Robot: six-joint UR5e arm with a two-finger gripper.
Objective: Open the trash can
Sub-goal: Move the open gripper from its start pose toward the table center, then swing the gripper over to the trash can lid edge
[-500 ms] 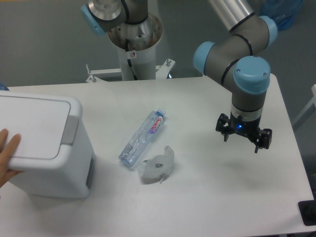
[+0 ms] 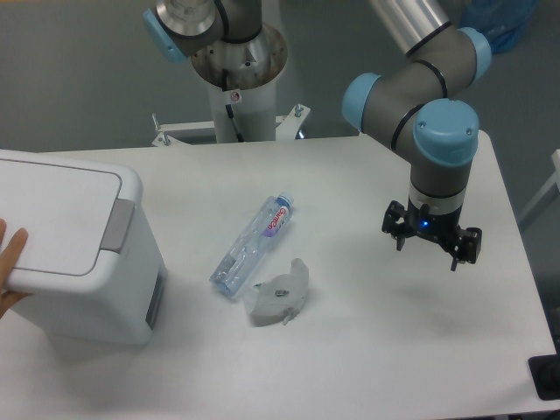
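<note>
On the left end of the bench (image 2: 350, 367), the trash can (image 2: 70, 254) has slid a little further left and toward the edge since a moment ago, a person's hand (image 2: 10, 258) on its lid drawing back with it. Its lid is still flat and shut, the grey tab (image 2: 116, 225) facing the middle. The arm (image 2: 437, 114) has not budged, so the gap to cross has grown. A clear bottle (image 2: 254, 245) and a crumpled plastic scrap (image 2: 280, 302) lie between. The pincer (image 2: 430, 243) hangs far right, empty, prongs apart.
</note>
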